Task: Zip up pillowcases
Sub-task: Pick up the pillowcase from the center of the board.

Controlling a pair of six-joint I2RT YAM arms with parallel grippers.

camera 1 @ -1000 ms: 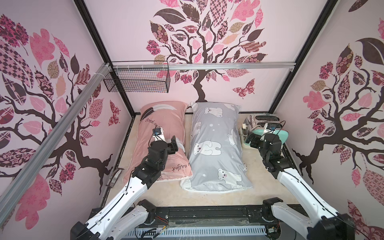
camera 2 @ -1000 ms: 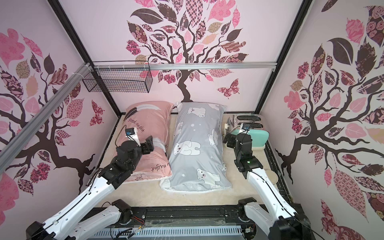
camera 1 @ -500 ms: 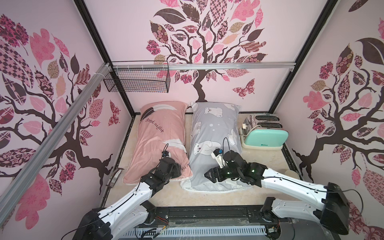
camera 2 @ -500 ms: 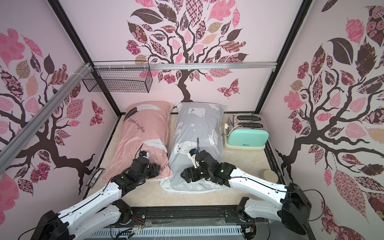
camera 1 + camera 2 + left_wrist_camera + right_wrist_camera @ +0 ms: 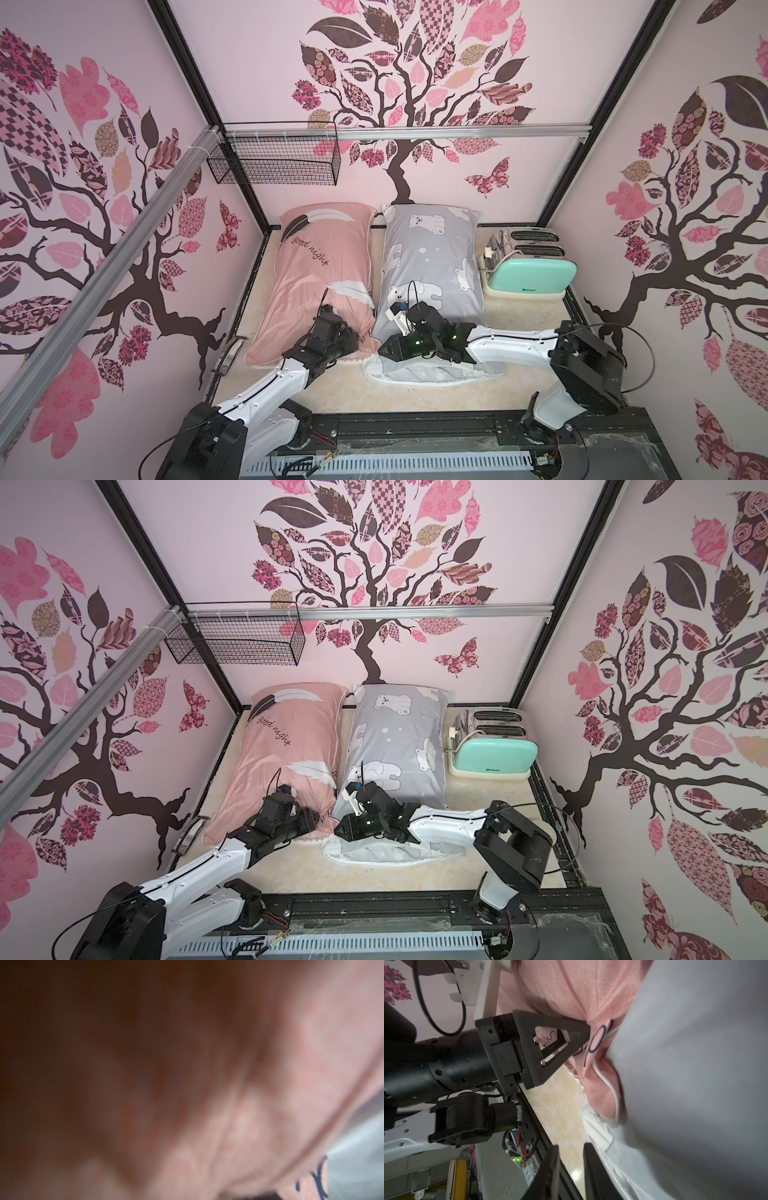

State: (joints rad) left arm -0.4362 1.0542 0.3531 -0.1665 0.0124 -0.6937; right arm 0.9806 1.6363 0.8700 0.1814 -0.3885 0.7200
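Two pillowcases lie side by side, lengthwise, in both top views: a pink one (image 5: 316,266) (image 5: 282,746) with "good night" script and a grey one (image 5: 432,257) (image 5: 395,733) with polar bears. My left gripper (image 5: 358,333) (image 5: 314,816) presses into the pink one's near right corner (image 5: 560,991). Its wrist view shows mostly blurred pink cloth (image 5: 311,1043), so its jaws cannot be read. My right gripper (image 5: 571,1146) (image 5: 381,353) hovers at the grey one's near left corner (image 5: 695,1064). Its fingers stand a narrow gap apart with only floor between them. The grey case's near end gapes, showing white filling (image 5: 432,370).
A mint-green toaster (image 5: 532,276) stands right of the grey pillow. A wire basket (image 5: 274,160) hangs on the back rail. The black base rail (image 5: 415,428) runs along the front. A small flat packet (image 5: 228,353) lies by the left wall.
Both arms have swung down from further back to the pillows' near ends. The right arm left the toaster's side, and its fingers have drawn much closer together.
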